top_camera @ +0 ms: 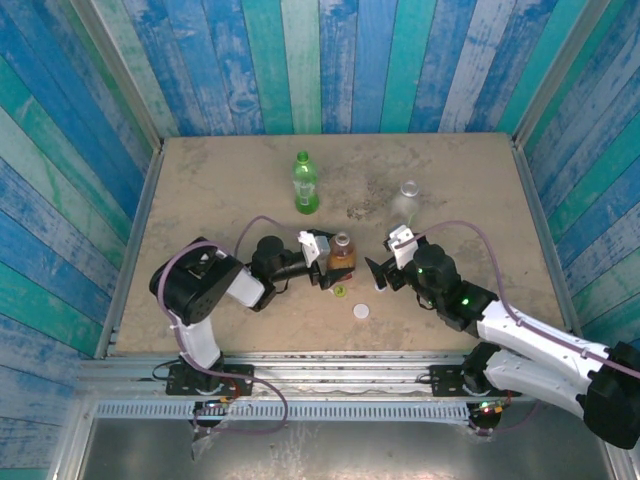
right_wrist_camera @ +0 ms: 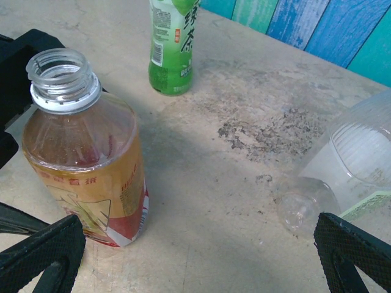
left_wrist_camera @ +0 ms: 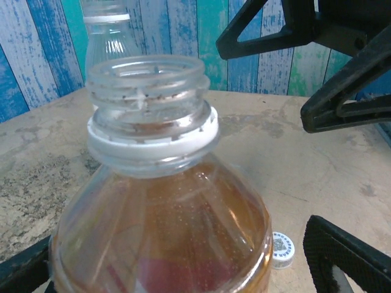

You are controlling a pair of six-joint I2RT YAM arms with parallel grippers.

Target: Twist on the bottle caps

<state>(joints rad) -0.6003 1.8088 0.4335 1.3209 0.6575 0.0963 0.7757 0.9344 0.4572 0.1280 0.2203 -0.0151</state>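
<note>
The amber bottle (top_camera: 342,252) with a red label stands uncapped at mid-table, its open neck (left_wrist_camera: 146,79) close in the left wrist view. My left gripper (top_camera: 334,266) straddles its body, open: one finger (left_wrist_camera: 348,256) stands apart from the bottle wall. My right gripper (top_camera: 377,275) is open and empty just right of the amber bottle (right_wrist_camera: 85,159). A yellow-green cap (top_camera: 340,291) and a white cap (top_camera: 361,311) lie on the table in front. A white cap (left_wrist_camera: 282,250) lies beside the bottle. The green bottle (top_camera: 305,185) and clear bottle (top_camera: 408,200) stand farther back.
The beige table (top_camera: 200,200) is walled by blue-green planks (top_camera: 330,60) at the back and sides. The green bottle (right_wrist_camera: 174,43) and clear bottle (right_wrist_camera: 348,165) sit beyond the right gripper (right_wrist_camera: 195,262). The right gripper's fingers (left_wrist_camera: 348,91) hang in front of the left wrist camera.
</note>
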